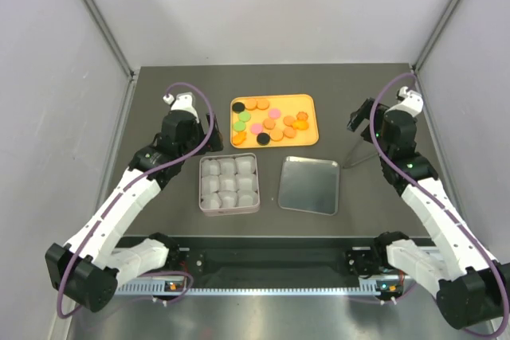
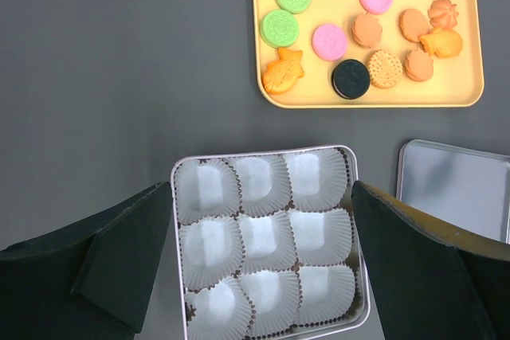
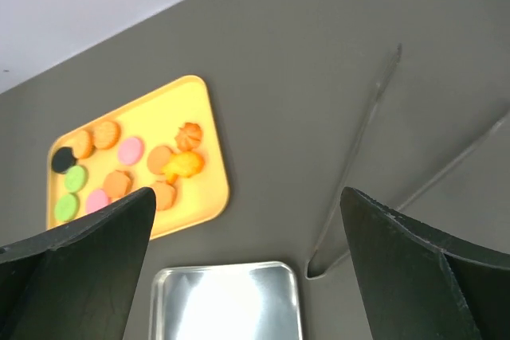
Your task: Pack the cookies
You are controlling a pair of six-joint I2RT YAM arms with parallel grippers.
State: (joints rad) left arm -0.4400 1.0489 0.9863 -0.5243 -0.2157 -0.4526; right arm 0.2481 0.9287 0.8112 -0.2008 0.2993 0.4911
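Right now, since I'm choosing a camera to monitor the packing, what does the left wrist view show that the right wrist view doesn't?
Only the left wrist view shows the square tin with nine empty paper cups. Only the right wrist view shows a thin metal tool lying on the table. Both show the yellow tray of cookies and the silver lid.

Cookies (image 3: pixel 130 150) on yellow tray (image 3: pixel 155 117) upper left — silver lid (image 3: pixel 227 304) below, metal tongs (image 3: pixel 358 149) right; jaws spread wide.

Dark table (image 1: pixel 159 85) with yellow tray (image 1: pixel 307 104), square tin (image 1: pixel 229 212), lid (image 1: pixel 309 185), tongs (image 3: pixel 360 142)
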